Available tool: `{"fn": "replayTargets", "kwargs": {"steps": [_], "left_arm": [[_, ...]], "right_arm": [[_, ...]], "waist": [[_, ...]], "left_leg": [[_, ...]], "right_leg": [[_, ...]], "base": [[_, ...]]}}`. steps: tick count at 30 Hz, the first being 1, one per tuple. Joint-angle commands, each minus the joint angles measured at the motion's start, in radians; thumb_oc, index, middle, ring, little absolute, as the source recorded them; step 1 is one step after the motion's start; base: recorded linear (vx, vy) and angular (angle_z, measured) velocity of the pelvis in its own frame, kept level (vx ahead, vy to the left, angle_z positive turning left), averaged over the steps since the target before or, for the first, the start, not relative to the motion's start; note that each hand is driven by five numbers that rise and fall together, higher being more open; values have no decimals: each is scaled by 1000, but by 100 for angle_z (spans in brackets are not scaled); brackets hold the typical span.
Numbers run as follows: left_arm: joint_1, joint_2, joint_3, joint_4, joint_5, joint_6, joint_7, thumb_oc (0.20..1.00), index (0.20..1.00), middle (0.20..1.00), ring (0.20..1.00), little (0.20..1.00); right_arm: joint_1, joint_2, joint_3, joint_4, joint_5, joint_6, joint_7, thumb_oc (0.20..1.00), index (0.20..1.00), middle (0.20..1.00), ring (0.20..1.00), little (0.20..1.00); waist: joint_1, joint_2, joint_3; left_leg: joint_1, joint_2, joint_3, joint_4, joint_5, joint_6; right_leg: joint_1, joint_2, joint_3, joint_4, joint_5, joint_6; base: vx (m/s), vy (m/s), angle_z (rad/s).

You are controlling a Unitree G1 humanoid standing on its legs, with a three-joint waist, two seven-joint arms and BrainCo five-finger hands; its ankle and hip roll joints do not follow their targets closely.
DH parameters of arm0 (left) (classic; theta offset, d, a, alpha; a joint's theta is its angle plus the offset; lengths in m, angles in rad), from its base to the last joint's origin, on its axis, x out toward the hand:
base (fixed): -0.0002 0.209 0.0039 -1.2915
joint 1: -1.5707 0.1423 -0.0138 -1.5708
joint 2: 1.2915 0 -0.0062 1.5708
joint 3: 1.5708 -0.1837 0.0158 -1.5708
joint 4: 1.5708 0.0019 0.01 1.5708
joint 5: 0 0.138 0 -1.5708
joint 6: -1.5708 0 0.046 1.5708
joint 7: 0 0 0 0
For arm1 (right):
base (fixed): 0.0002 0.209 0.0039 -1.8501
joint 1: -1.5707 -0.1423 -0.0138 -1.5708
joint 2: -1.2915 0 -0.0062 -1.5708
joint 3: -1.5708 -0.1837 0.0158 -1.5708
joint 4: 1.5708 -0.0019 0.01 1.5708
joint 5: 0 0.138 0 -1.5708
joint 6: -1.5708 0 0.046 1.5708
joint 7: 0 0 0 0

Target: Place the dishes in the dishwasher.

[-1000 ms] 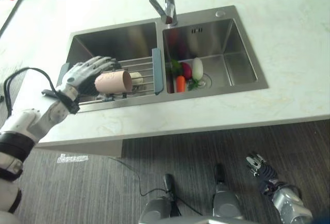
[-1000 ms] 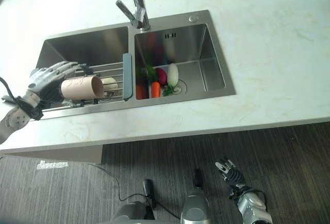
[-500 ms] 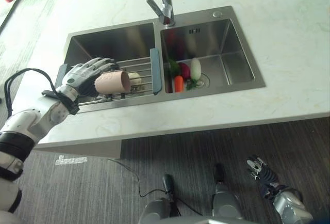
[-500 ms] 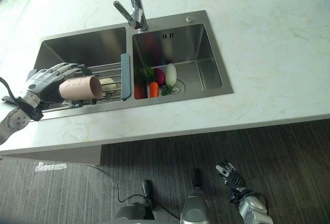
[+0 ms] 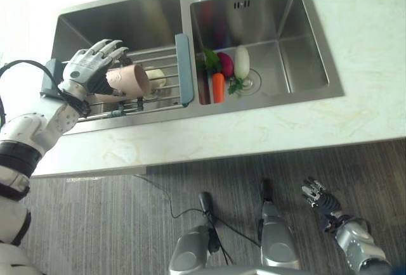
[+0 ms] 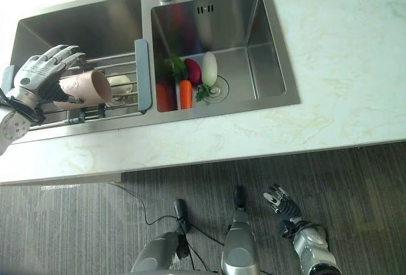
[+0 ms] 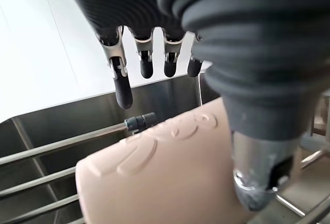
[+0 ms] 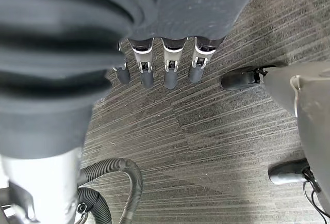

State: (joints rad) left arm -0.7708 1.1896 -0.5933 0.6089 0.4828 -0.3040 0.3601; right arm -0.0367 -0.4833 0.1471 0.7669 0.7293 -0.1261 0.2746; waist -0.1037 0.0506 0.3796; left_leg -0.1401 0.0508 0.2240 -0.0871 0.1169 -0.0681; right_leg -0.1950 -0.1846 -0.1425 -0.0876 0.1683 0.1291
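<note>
At the left of the frame, the left robot hand reaches over the wire rack that spans the left basin of the sink. A pink cup lies on its side under that hand, its open mouth facing right. In the wrist view the fingers stand straight and spread above the cup's wall, while the thumb presses against its side (whether that amounts to a true grip, I cannot tell). A small pale dish sits beneath the rack just right of the cup. In the right basin lie a carrot, a white radish and a red vegetable. The pale desk surrounds the sink. At lower right, the right robot hand hangs over the dark floor, fingers loosely spread.
</note>
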Motion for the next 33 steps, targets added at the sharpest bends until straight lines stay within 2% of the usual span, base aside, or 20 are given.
{"fn": "replayTargets", "kwargs": {"steps": [1, 3, 5, 7, 12, 20, 28, 33], "left_arm": [[-128, 56, -7, 78, -52, 10, 37, 1000, 1000, 1000, 1000, 1000], [-136, 61, -20, 73, -63, -19, 7, 1000, 1000, 1000, 1000, 1000], [-143, 69, -39, 56, -101, -42, -76, 1000, 1000, 1000, 1000, 1000], [-141, 72, -51, 41, -129, -42, -122, 1000, 1000, 1000, 1000, 1000], [-115, 81, -38, 53, -162, -53, -139, 1000, 1000, 1000, 1000, 1000], [32, 105, 106, 9, -134, -71, 3, 1000, 1000, 1000, 1000, 1000], [175, 120, 250, -70, -60, -42, 183, 1000, 1000, 1000, 1000, 1000], [254, 110, 317, -102, -45, -18, 184, 1000, 1000, 1000, 1000, 1000]], "right_arm": [[-19, -44, 9, -44, 47, -39, -2, 1000, 1000, 1000, 1000, 1000], [-25, -43, 17, -64, 53, -35, -14, 1000, 1000, 1000, 1000, 1000], [-28, -40, 24, -69, 58, -41, -24, 1000, 1000, 1000, 1000, 1000], [-32, -43, 26, -65, 65, -45, -21, 1000, 1000, 1000, 1000, 1000], [-38, -49, 23, -54, 73, -44, -9, 1000, 1000, 1000, 1000, 1000], [-12, -23, 15, -42, 73, -63, -8, 1000, 1000, 1000, 1000, 1000], [14, 5, 0, -36, 75, -84, -9, 1000, 1000, 1000, 1000, 1000], [22, 16, -5, -31, 71, -92, -8, 1000, 1000, 1000, 1000, 1000]], "waist": [[6, -13, -16], [10, -16, -6], [14, -17, 1], [17, -13, 0], [22, -7, -2], [46, 2, -12], [69, 4, -17], [77, 6, -18]], "left_leg": [[-2, -2, -72, 0, -111, -13], [-9, -3, -78, 0, -110, -12], [-10, -3, -78, 0, -111, -10], [-9, -4, -77, 0, -110, -10], [-4, -5, -76, 0, -111, -10], [6, -9, -87, 0, -118, -6], [8, -10, -99, 0, -125, -4], [12, -12, -107, 0, -128, -1]], "right_leg": [[4, -121, -16, 0, -14, 126], [-2, -118, -17, 0, -13, 125], [-1, -119, -23, 0, -11, 125], [1, -121, -29, 0, -9, 125], [8, -124, -35, 0, -9, 126], [23, -127, -51, 1, -11, 128], [27, -126, -65, 2, -14, 131], [31, -126, -71, 3, -15, 131]], "base": [[-53, 15, 6], [-65, -1, 10], [-52, -8, 5], [-18, -1, 4], [0, 0, 0], [3, -23, 6], [-2, -20, 2], [-1, -3, 1]]}}
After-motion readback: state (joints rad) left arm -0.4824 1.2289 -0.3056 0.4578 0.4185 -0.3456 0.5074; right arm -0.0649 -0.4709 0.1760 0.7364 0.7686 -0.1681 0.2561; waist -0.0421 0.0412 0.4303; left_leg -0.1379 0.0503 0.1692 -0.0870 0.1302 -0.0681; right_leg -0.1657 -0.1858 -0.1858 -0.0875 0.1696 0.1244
